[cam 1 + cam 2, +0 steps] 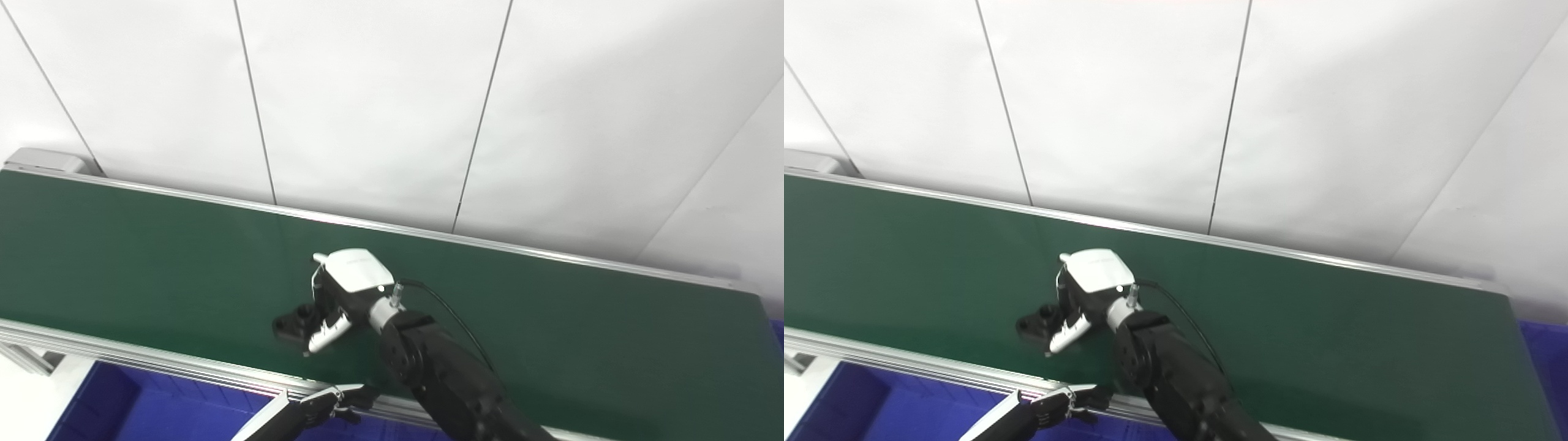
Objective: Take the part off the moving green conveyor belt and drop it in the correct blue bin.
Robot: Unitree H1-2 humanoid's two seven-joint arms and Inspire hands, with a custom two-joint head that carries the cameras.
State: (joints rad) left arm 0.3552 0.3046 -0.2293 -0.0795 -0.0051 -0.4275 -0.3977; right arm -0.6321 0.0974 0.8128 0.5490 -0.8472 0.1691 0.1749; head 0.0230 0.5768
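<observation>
A black part (293, 324) is at the right hand's fingers on the green belt (153, 257); the left hand (334, 401), grip unclear, is kept below the belt.

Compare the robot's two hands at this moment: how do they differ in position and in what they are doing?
The right hand reaches out over the green conveyor belt, while the left hand sits low at the belt's near rail. The right hand's fingers are at the black part, though a firm grip cannot be confirmed; the left hand touches no part. The right hand shows its white back; the left is mostly hidden. Both come in from the bottom edge.
</observation>
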